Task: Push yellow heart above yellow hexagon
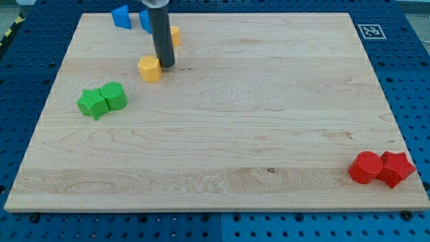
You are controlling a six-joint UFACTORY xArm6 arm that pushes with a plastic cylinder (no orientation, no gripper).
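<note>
Pale wooden board [222,121] on blue pegboard table [27,67], my tip [166,65], a bare rod gripping nothing, touching yellow hexagon, yellow heart behind the rod

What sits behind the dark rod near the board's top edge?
Behind the rod, whose tip rests just right of one yellow block, a second yellow block and a blue block peek out. Both are mostly covered, so their shapes cannot be told.

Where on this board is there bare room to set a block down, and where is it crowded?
Free: the wide middle and the view's top right, between the green blocks and red blocks. Crowded: the view's top left, where my tip touches the yellow hexagon, near the yellow heart and blue blocks.
</note>
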